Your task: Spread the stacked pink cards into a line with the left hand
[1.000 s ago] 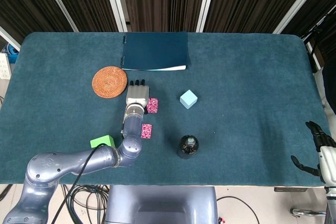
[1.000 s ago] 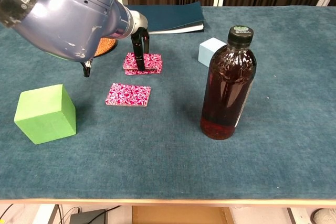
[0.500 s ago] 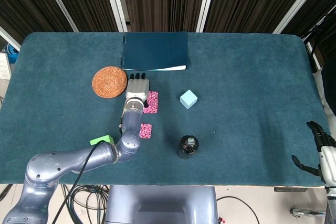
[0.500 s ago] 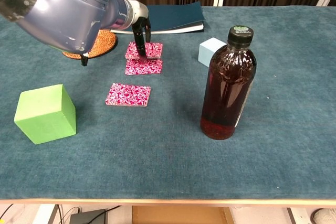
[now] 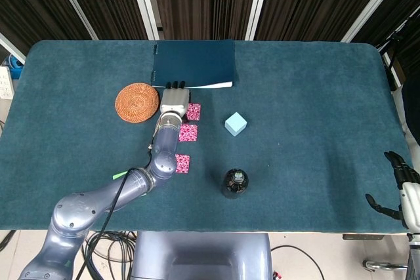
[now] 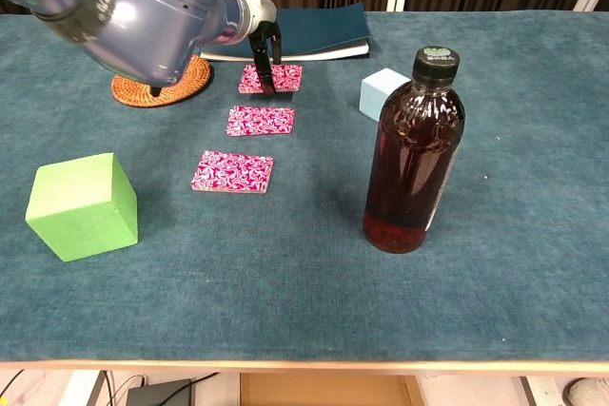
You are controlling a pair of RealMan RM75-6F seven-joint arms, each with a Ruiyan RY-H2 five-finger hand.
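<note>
Three pink cards lie in a near-to-far line, long sides crosswise, left hand fingers pressing the farthest

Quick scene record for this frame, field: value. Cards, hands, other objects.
pink cards: three, apart, in a line running away from the robot: near card, middle card, far card
left hand: fingers pressing on the far card
right hand: at the table's right edge, holding nothing, fingers apart
other objects: green cube, bottle, light blue cube, woven coaster, dark notebook
surface: teal table
</note>
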